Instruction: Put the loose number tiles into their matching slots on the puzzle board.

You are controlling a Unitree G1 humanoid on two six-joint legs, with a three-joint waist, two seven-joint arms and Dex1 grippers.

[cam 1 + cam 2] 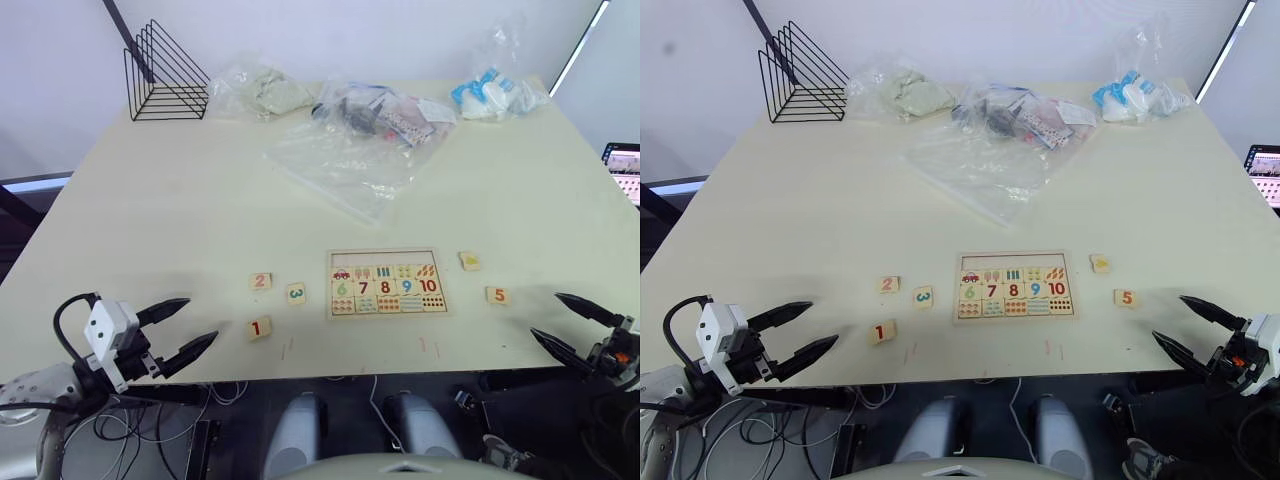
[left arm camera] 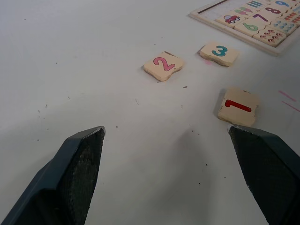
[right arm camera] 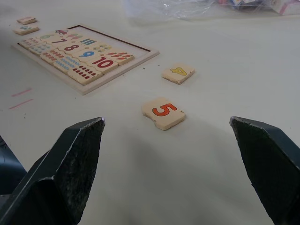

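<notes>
Board [image 1: 386, 284] and tiles laid near the table's [image 1: 180, 200] front edge

The board's long axis was set left-to-right — tiles 2 [image 1: 260, 281], 3 [image 1: 296, 293], 1 [image 1: 259, 327] left of it, 5 [image 1: 497, 295] and a yellow-marked tile [image 1: 469, 260] right; both grippers [image 1: 184, 329] [image 1: 566, 321] were held apart, empty.

Lab or office: cream worktable [image 1: 180, 190], wire file rack [image 1: 165, 75], monitor corner [image 1: 625, 170], floor cables [image 1: 150, 425].

wire rack [image 1: 165, 75]: far left table corner
clear plastic bags [image 1: 350, 150]: spread along the far edge
table [image 1: 150, 220]: pale
</notes>
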